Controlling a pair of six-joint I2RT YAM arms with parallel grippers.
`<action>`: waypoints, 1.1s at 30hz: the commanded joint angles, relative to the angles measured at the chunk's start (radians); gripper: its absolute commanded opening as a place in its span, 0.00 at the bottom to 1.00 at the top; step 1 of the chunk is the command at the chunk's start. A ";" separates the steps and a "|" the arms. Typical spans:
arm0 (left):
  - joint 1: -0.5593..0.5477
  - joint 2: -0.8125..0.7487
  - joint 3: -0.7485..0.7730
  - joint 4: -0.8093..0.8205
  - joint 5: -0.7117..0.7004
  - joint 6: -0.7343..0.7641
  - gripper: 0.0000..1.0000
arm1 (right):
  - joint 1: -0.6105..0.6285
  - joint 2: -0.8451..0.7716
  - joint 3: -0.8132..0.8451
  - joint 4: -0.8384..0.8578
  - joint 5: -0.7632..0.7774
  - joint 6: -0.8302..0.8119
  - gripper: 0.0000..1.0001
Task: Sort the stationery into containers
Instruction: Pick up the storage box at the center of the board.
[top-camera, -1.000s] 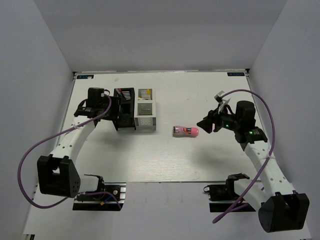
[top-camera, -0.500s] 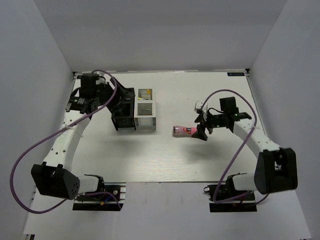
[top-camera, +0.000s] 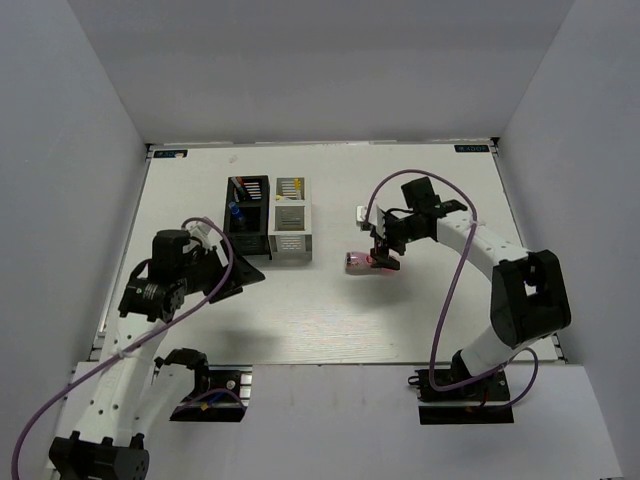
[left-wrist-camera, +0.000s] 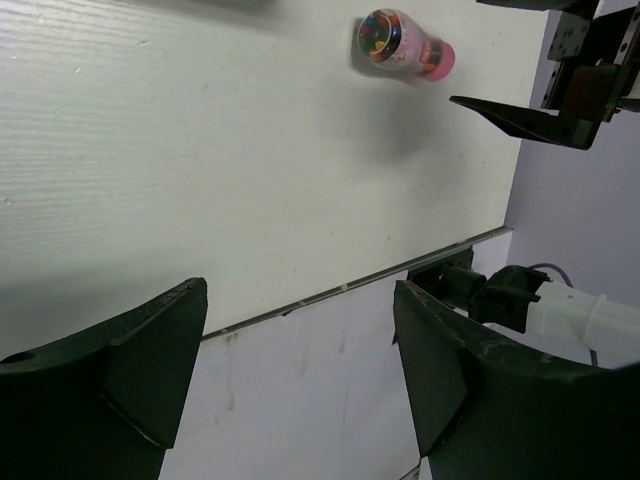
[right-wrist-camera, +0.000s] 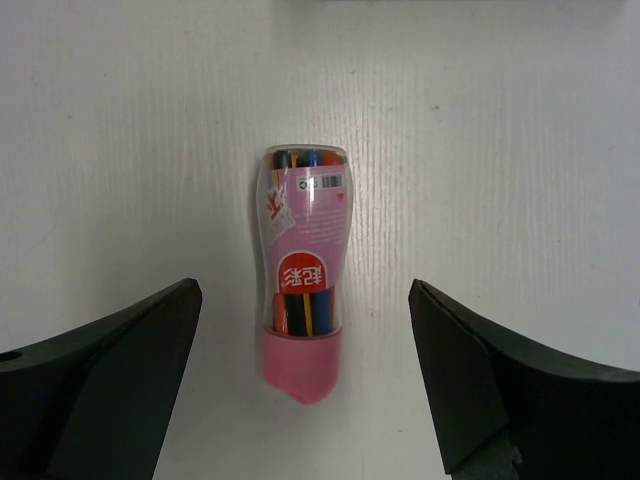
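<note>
Bright, even overhead light, soft faint shadows on the white table (top-camera: 330, 330), overhead view slightly soft, wrist views crisp

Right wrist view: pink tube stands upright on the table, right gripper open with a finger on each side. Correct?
Not upright: the pink tube lies on its side on the table, as the right wrist view shows. The right gripper is open, a finger on each side of it.
</note>
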 joint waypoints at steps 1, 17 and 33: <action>0.000 -0.030 -0.043 -0.026 0.015 0.019 0.85 | 0.013 0.009 -0.004 -0.042 0.043 -0.064 0.90; 0.000 -0.093 -0.089 -0.056 -0.004 0.001 0.85 | 0.016 0.114 -0.072 0.121 0.256 0.011 0.82; 0.000 -0.139 -0.098 -0.108 -0.024 -0.017 0.85 | 0.027 0.141 -0.070 0.123 0.285 -0.009 0.16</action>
